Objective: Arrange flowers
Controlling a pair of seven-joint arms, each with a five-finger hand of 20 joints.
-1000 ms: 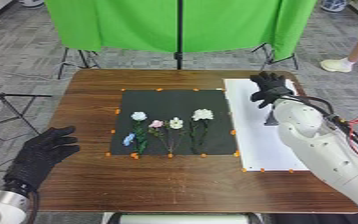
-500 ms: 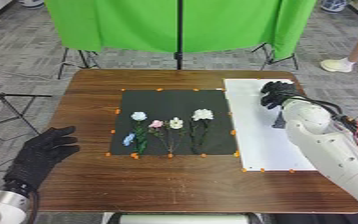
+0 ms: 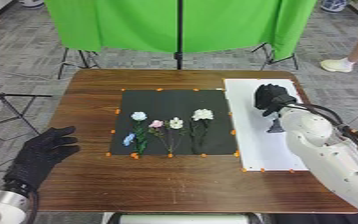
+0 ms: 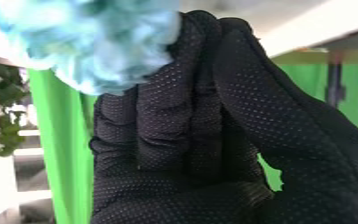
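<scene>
Here, one black fabric-gloved right hand (image 4: 165, 145), far right, thumb closed against fingers, apparently pinching one ruffled pale-blue flower (image 4: 91, 42); possible fault: twisting or slipping, from a narrow grip.

Brown wood-grained table (image 3: 158, 187); black mat (image 3: 162, 100); pale-blue bloom (image 4: 91, 40); green cloth (image 3: 122, 27).

Head view, left of centre: pale-blue flower (image 3: 139, 116), pink flower (image 3: 157, 123), cream flower (image 3: 175, 123) and white flower (image 3: 202, 114) lie flat, blooms upward in frame, stems downward; blue bloom (image 3: 129, 138) lower left. Right wrist view: light-blue ruffled bloom (image 4: 91, 37).
</scene>
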